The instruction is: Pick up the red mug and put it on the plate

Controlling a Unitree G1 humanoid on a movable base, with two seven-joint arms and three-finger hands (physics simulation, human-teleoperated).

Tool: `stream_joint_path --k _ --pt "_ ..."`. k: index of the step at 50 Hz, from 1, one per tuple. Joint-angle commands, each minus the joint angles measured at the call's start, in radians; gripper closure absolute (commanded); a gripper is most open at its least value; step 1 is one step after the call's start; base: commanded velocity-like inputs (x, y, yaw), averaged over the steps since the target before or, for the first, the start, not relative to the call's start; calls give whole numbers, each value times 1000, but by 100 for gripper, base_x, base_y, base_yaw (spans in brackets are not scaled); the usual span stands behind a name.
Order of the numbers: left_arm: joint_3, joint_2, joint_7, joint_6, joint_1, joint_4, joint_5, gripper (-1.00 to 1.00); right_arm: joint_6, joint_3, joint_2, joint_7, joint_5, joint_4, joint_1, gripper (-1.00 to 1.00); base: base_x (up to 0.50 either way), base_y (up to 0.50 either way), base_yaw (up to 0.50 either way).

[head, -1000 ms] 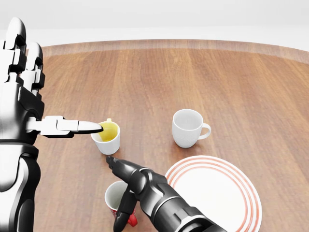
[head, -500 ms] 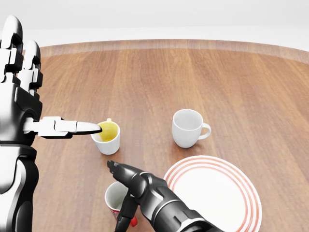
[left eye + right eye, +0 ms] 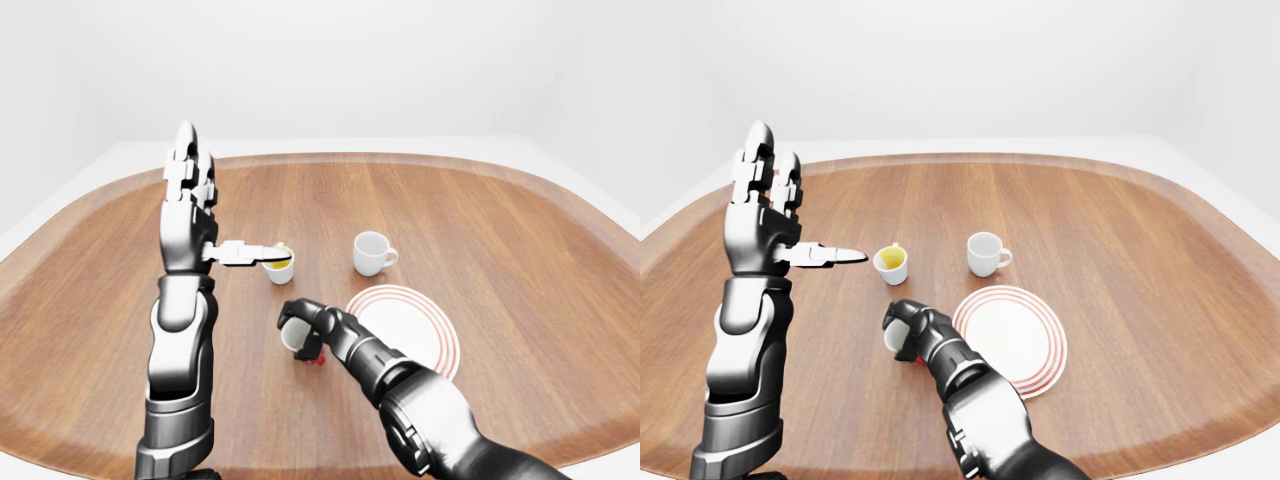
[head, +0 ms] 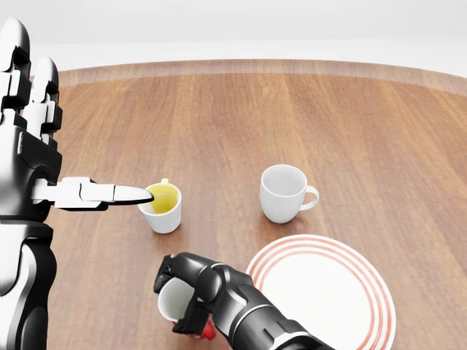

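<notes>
The red mug (image 4: 175, 305) sits low in the head view, just left of the plate (image 4: 325, 292) and apart from it. Its white inside faces up and left, and a bit of red shows at its base under my fingers. My right hand (image 4: 191, 292) comes in from the bottom edge and is wrapped round it: dark fingers (image 4: 166, 271) curl over the rim and down the side, so I have the mug in my grip. Whether it is lifted off the counter (image 4: 292, 117) or resting on it, I cannot tell.

The plate is white with red rings and lies flat, bare on top. Above it in the head view stands a white cup (image 4: 283, 192), upright, handle to the right — near the plate but not touching. To the left of that cup is a smaller one with a yellow inside (image 4: 163, 206), also upright.

My left hand (image 4: 33, 146) is raised at the left edge, spread wide and holding nothing — two fingers point up, and the third (image 4: 109, 193) sticks out level, its tip over the yellow cup's rim.
</notes>
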Motion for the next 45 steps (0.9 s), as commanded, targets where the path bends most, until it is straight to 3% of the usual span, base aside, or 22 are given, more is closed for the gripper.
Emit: stream_joint_path --k 1,45 --pt "-3 -2 -2 0 0 -22 2 -100 0 0 -1 -16 -3 0 1 100 0 0 0" --pt "-4 -3 0 0 -2 -27 5 -100 0 -18 -103 -12 163 -51 -114 100 0 0 0"
